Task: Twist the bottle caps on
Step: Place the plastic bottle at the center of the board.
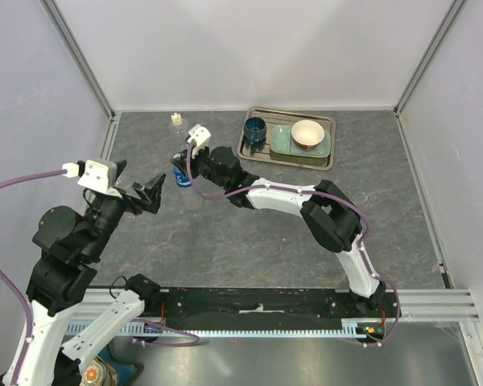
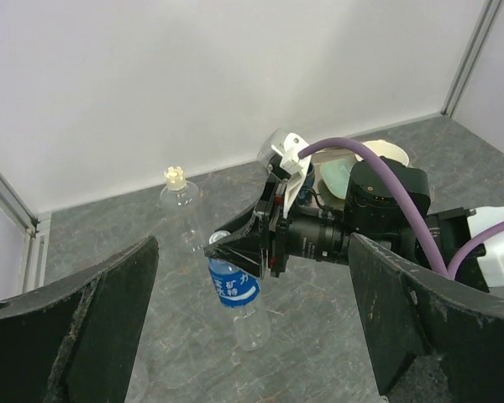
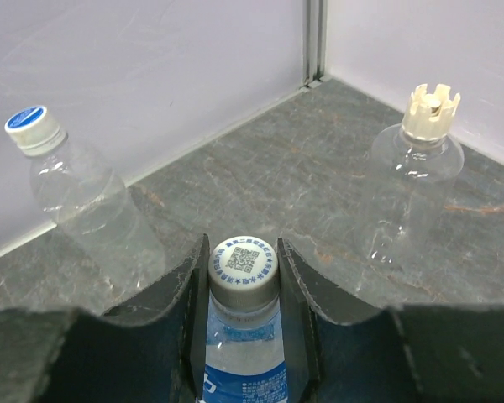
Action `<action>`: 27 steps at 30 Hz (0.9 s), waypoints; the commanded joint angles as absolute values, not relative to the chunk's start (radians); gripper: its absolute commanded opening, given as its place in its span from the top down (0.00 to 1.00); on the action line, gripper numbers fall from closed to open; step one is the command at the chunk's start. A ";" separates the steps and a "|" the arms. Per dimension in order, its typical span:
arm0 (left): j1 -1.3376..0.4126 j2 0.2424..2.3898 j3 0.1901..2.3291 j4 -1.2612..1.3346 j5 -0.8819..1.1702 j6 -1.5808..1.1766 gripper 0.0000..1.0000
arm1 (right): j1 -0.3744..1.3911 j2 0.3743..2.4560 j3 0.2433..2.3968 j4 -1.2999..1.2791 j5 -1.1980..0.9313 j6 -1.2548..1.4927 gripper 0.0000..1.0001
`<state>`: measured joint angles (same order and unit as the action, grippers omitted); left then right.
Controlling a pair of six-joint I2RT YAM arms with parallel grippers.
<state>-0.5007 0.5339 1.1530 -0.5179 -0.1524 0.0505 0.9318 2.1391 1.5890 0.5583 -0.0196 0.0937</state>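
The right gripper (image 3: 242,247) pinches the hard little cap (image 3: 244,269) by its sides, the blue-label bottle (image 2: 233,290) under it looks light and squashy, and the left gripper (image 2: 254,252) is wide open

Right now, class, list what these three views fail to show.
Top view: the cap of the blue-labelled bottle is partly hidden under the right tool.
Right wrist view: that bottle's base is cut off by the bottom edge.
Left wrist view: the cap is partly hidden inside the right tool, and the bowl is partly behind the right arm.
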 commanded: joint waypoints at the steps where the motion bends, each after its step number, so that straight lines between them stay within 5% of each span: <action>1: -0.500 0.535 1.172 -0.526 -0.181 0.011 0.01 | 0.930 2.178 1.605 0.719 0.009 0.114 0.87; 17: -0.499 0.540 1.146 -0.515 -0.164 -0.026 0.01 | 1.011 2.172 1.540 0.726 0.041 -0.054 0.84; 23: -0.497 0.537 1.138 -0.517 -0.160 -0.029 0.01 | 1.020 2.148 1.471 0.762 0.087 -0.031 0.74; 27: -0.497 0.529 1.137 -0.515 -0.166 -0.034 0.01 | 1.020 2.146 1.471 0.752 0.106 -0.025 0.57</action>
